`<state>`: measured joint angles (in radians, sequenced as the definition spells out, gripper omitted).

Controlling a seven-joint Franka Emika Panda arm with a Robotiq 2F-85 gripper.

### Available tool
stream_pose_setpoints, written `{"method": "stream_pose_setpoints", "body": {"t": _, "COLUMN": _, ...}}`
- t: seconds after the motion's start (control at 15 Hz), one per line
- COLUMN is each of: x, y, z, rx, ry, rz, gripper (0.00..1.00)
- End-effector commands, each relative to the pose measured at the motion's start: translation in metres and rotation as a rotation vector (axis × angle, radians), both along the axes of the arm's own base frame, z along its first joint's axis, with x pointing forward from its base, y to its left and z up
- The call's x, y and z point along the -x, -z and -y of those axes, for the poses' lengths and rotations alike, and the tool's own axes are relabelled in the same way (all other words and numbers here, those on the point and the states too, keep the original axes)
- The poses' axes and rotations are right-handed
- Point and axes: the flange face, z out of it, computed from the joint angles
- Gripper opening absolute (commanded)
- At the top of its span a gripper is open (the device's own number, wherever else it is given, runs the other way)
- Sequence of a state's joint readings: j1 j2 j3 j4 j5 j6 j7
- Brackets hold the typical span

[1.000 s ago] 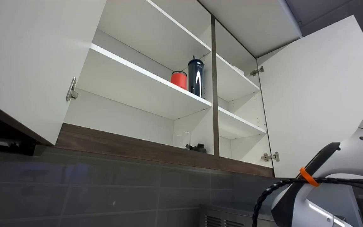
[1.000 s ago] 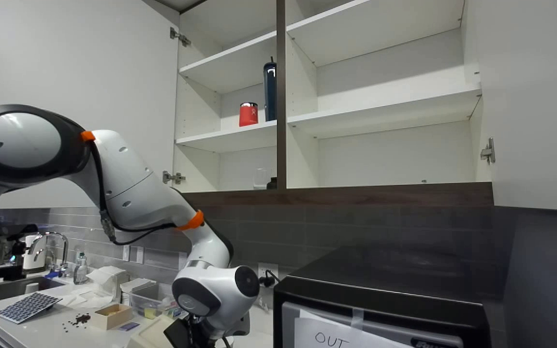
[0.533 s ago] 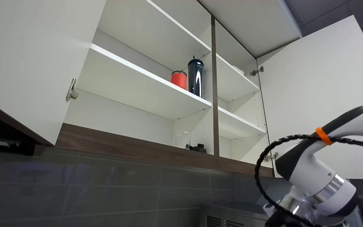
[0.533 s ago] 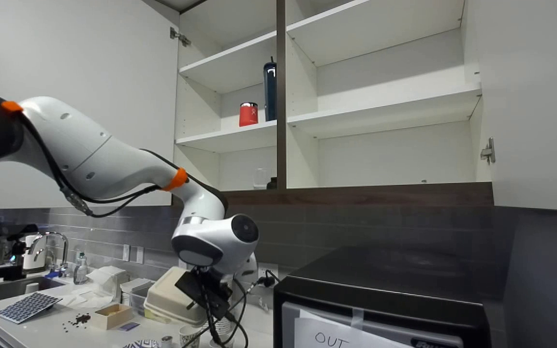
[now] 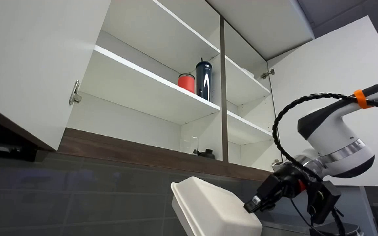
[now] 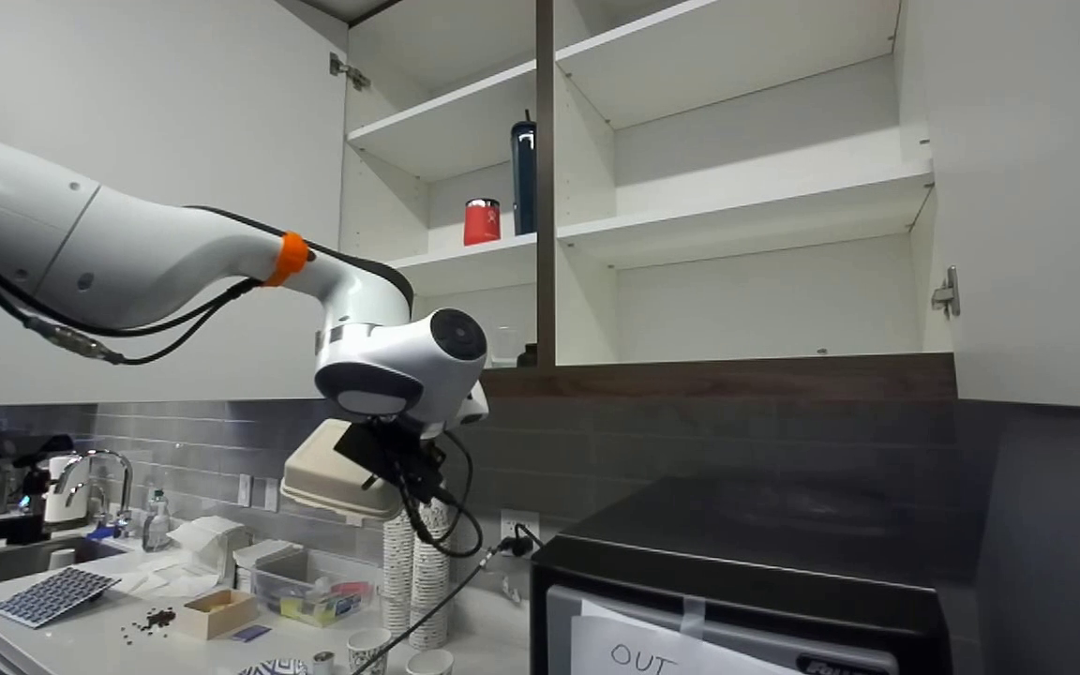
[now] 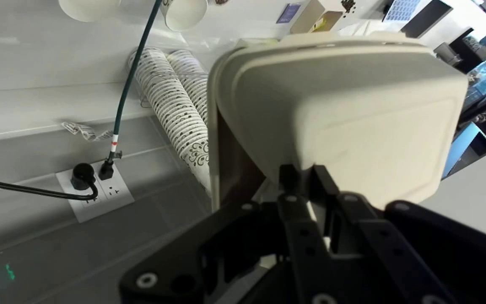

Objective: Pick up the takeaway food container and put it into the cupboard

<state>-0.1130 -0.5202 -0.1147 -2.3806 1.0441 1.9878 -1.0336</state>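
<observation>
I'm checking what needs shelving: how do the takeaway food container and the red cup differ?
The takeaway food container is cream and broad; the red cup is narrower. The container hangs tilted in the hand, outside the cupboard; the cup stands upright inside. Neither shows a handle.

Red cup with a dark rim [image 6: 482,222]: upper middle of both exterior views, just beside a tall, glossy dark-blue bottle [image 6: 523,178].
Boxy black appliance [image 6: 742,581]: lower right in an exterior view, white paper [image 6: 652,647] lettered "OUT" on its front.
White bench [image 6: 174,656]: lower left in an exterior view, carrying a tan open box [image 6: 231,619] and a clear plastic tub [image 6: 263,591].
Stacked white patterned cups [image 7: 170,105]: left of centre, wrist view.
White wall outlet [image 7: 109,200]: lower left, wrist view, with two black plugs [image 7: 82,175].
</observation>
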Motion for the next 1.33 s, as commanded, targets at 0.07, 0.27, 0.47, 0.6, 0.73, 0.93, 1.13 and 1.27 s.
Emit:
{"method": "stream_pose_setpoints", "body": {"t": 0.07, "x": -0.001, "y": 0.005, "z": 0.001, "rx": -0.001, "ry": -0.001, "rz": -0.012, "gripper": 0.13}}
{"method": "stream_pose_setpoints", "body": {"t": 0.27, "x": -0.002, "y": 0.003, "z": 0.001, "rx": -0.01, "ry": 0.006, "rz": -0.002, "gripper": 0.03}}
{"method": "stream_pose_setpoints", "body": {"t": 0.47, "x": 0.0, "y": -0.042, "z": -0.005, "rx": -0.024, "ry": -0.007, "rz": 0.09, "gripper": 0.03}}
{"method": "stream_pose_setpoints", "body": {"t": 0.6, "x": -0.001, "y": -0.076, "z": -0.012, "rx": -0.027, "ry": -0.004, "rz": 0.162, "gripper": 0.03}}
{"method": "stream_pose_setpoints", "body": {"t": 0.73, "x": -0.003, "y": -0.105, "z": -0.018, "rx": -0.022, "ry": -0.013, "rz": 0.228, "gripper": 0.03}}
{"method": "stream_pose_setpoints", "body": {"t": 0.93, "x": -0.006, "y": -0.137, "z": -0.028, "rx": 0.001, "ry": -0.003, "rz": 0.301, "gripper": 0.03}}
{"method": "stream_pose_setpoints", "body": {"t": 1.13, "x": -0.001, "y": -0.132, "z": -0.023, "rx": 0.001, "ry": -0.019, "rz": 0.279, "gripper": 0.13}}
{"method": "stream_pose_setpoints", "body": {"t": 1.27, "x": -0.002, "y": -0.13, "z": -0.021, "rx": -0.001, "ry": -0.015, "rz": 0.274, "gripper": 0.13}}
